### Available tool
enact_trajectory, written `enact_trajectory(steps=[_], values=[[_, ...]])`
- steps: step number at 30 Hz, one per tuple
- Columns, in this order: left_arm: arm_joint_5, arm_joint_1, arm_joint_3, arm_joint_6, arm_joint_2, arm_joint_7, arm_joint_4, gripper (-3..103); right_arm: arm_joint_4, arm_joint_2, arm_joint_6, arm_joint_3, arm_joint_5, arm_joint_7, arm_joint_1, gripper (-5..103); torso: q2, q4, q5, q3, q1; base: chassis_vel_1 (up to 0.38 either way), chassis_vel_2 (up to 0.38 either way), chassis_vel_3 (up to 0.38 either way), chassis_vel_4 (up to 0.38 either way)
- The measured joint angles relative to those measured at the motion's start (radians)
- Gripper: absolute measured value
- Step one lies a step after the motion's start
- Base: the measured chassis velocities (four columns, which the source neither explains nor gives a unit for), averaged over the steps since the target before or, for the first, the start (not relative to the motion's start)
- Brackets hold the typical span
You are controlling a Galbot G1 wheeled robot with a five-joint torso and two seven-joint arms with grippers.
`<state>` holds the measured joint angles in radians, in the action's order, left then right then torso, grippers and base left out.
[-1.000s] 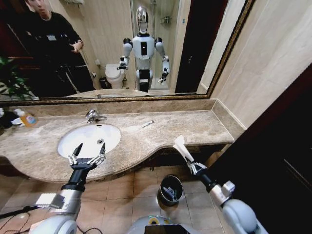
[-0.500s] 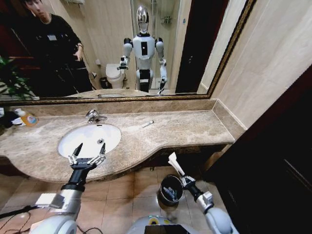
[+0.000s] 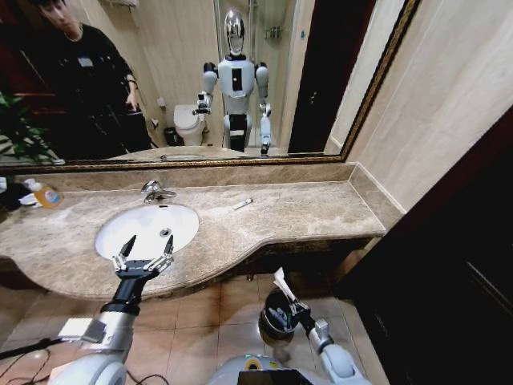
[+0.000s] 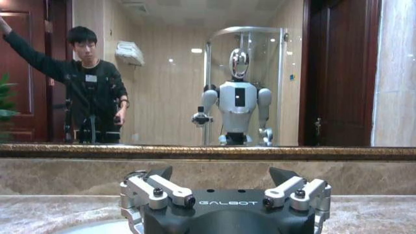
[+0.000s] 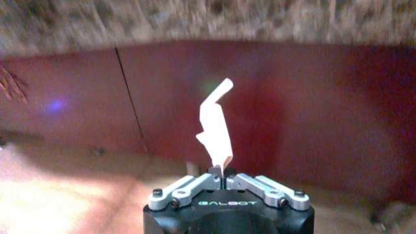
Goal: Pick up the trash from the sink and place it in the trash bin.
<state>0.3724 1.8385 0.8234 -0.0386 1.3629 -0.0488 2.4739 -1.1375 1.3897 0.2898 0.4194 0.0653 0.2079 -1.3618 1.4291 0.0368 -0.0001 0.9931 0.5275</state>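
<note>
White sachet [image 3: 281, 281] clamped in your right gripper [image 3: 293, 305], its fingers [image 5: 195, 187] pinched on the lower edge, held directly over the black trash bin [image 3: 268, 323] on the floor tiles, your left gripper [image 3: 143, 259] spread wide above the sink [image 3: 128, 233] front rim, thin white stick [image 3: 242, 204] lying on the marble counter [image 3: 304, 212].

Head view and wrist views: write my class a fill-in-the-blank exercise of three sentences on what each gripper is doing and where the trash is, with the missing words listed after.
1. The right gripper is shut on a flat ____ piece of trash, holding it over the trash bin.
2. The left gripper hovers with its fingers ____ at the front edge of the sink.
3. A thin white stick lies on the marble ____ to the right of the faucet.

Missing words: white; open; counter
</note>
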Motion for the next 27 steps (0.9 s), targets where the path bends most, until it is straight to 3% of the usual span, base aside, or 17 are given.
enact_trajectory(steps=[7, 13, 15, 18, 19, 23, 27], values=[[0.000, 0.000, 0.000, 0.000, 0.000, 0.000, 0.000, 100, 0.144, 0.030, 0.061, -0.010, -0.011, -0.105, 0.052, -2, 0.000, 0.0000, 0.0002, 0.000, 0.000, 0.000, 0.000, 0.000, 0.000], [0.000, 0.000, 0.000, 0.000, 0.000, 0.000, 0.000, 100, 0.192, 0.041, 0.096, -0.020, -0.024, -0.126, 0.060, 25, 0.000, -0.0001, 0.0000, 0.000, 0.000, 0.000, 0.000, 0.000, 0.000], [0.000, 0.000, 0.000, 0.000, 0.000, 0.000, 0.000, 100, 0.197, 0.044, 0.102, -0.020, -0.028, -0.126, 0.062, 25, 0.000, 0.0000, -0.0001, 0.000, 0.000, 0.000, 0.000, 0.000, 0.000], [0.000, 0.000, 0.000, 0.000, 0.000, 0.000, 0.000, 100, 0.208, 0.064, 0.120, -0.019, -0.046, -0.136, 0.062, 46, 0.000, 0.0000, 0.0000, 0.000, 0.000, 0.000, 0.000, 0.000, 0.000], [0.000, 0.000, 0.000, 0.000, 0.000, 0.000, 0.000, 100, 0.208, 0.064, 0.120, -0.019, -0.046, -0.136, 0.062, 46, 0.000, 0.0000, 0.0000, 0.000, 0.000, 0.000, 0.000, 0.000, 0.000], [0.000, 0.000, 0.000, 0.000, 0.000, 0.000, 0.000, 100, 0.200, 0.061, 0.121, -0.019, -0.055, -0.140, 0.056, 68, 0.000, -0.0001, 0.0001, 0.000, 0.000, 0.000, 0.000, 0.000, 0.000], [0.000, 0.000, 0.000, 0.000, 0.000, 0.000, 0.000, 100, 0.189, 0.053, 0.117, -0.019, -0.055, -0.141, 0.052, 73, 0.000, 0.0000, 0.0001, 0.000, 0.000, 0.000, 0.000, 0.000, 0.000]])
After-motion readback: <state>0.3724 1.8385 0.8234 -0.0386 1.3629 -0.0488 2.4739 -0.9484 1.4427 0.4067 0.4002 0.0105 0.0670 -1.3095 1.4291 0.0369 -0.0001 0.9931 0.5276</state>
